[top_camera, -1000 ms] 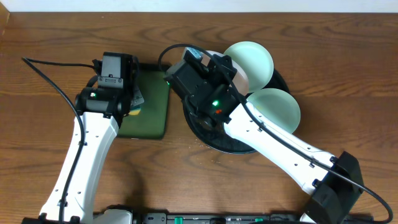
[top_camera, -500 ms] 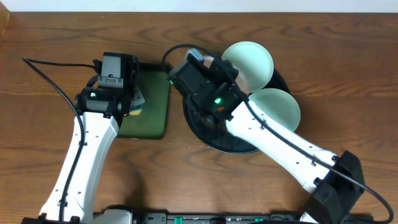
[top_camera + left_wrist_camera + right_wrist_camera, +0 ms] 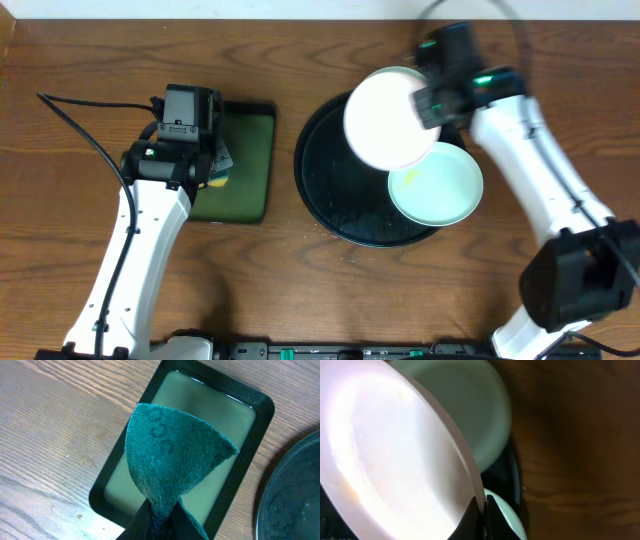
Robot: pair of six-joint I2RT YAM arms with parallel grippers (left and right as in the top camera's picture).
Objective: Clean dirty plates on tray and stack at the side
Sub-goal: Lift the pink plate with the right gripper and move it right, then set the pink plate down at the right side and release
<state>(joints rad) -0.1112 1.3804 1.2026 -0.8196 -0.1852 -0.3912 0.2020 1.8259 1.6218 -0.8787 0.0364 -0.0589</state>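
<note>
My right gripper (image 3: 428,101) (image 3: 482,516) is shut on the rim of the white plate (image 3: 388,120) (image 3: 395,460), which hangs tilted over the back right of the round black tray (image 3: 335,195) (image 3: 508,476). One mint-green plate (image 3: 440,184) (image 3: 506,521) lies on the tray's right side. Another mint-green plate (image 3: 470,410) sits behind the white one, mostly covered by it in the overhead view. My left gripper (image 3: 216,165) (image 3: 160,521) is shut on a teal scouring pad (image 3: 175,455) above the rectangular dark-green tray (image 3: 261,406).
The rectangular dark-green tray (image 3: 250,160) lies just left of the round tray on the wooden table. A black cable (image 3: 80,125) runs from the left arm across the table's left side. The round tray's rim (image 3: 295,495) shows at the right of the left wrist view.
My right arm has swung from the round tray's left side to its back right, carrying the white plate lower. The left arm has not moved.
</note>
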